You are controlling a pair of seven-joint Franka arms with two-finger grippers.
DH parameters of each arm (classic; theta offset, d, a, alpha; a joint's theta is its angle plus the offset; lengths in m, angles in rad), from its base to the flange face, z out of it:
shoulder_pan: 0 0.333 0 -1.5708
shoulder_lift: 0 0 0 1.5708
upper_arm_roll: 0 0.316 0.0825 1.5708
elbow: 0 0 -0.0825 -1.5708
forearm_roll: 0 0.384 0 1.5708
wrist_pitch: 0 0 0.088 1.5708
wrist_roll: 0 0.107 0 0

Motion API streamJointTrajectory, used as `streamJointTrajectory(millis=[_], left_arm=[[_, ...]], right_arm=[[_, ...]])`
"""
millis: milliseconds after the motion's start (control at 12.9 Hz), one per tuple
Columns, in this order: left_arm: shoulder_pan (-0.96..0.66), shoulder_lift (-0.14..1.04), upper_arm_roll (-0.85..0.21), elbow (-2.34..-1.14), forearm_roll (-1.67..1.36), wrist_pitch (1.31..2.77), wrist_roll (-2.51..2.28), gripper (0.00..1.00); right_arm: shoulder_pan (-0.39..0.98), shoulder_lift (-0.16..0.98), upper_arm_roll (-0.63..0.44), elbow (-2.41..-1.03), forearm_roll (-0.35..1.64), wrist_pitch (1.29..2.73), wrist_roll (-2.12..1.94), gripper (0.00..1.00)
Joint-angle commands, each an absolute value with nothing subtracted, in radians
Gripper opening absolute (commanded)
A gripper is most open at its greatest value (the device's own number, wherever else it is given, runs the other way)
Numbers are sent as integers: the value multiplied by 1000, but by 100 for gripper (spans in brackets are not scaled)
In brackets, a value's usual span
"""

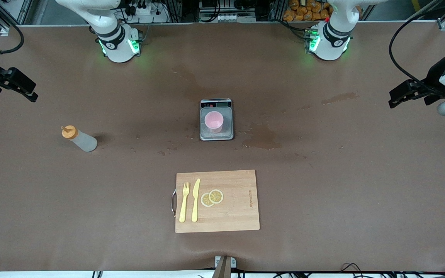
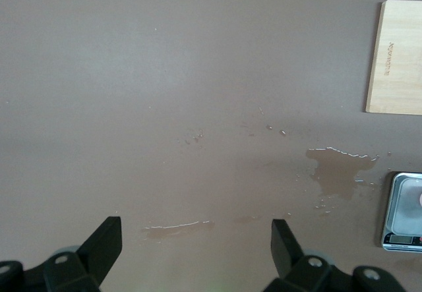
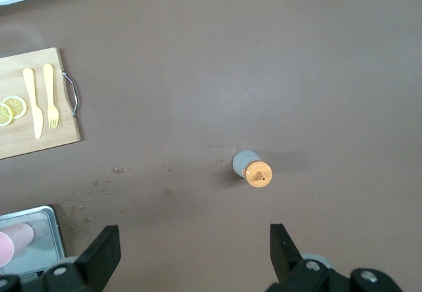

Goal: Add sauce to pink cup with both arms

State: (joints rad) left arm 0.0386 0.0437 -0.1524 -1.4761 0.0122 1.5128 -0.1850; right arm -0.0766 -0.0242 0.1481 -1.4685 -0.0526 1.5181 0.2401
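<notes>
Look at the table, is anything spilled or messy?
Yes. A wet puddle darkens the table cover beside the scale holding the pink cup, toward the left arm's end. A thinner wet streak lies farther from the front camera, and small droplets dot the cover between the scale and the sauce bottle, which stands upright.

Bare brown bench [image 1: 342, 185] surrounds the squeeze bottle [image 1: 79, 139], which stands alone toward the right arm's end, open to approach from every side. The pink cup [image 1: 213, 121] sits on a digital scale [image 1: 216, 120] at mid-bench. A cutting board [image 1: 217, 201] with fork [image 1: 184, 201], knife [image 1: 195, 200] and lemon slices [image 1: 212, 197] lies nearer the front camera, well apart from the scale.
</notes>
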Motion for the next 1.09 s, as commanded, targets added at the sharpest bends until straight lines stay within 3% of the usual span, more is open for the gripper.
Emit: streamJointTrajectory(millis=[0, 1008], left_arm=[[41, 35, -161, -1460, 17, 1494, -176, 100], [41, 23, -161, -1427, 20, 1425, -176, 100]], right_arm=[[-89, -41, 152, -1494, -67, 1532, 219, 100], [-89, -40, 149, -1496, -67, 1531, 219, 100]])
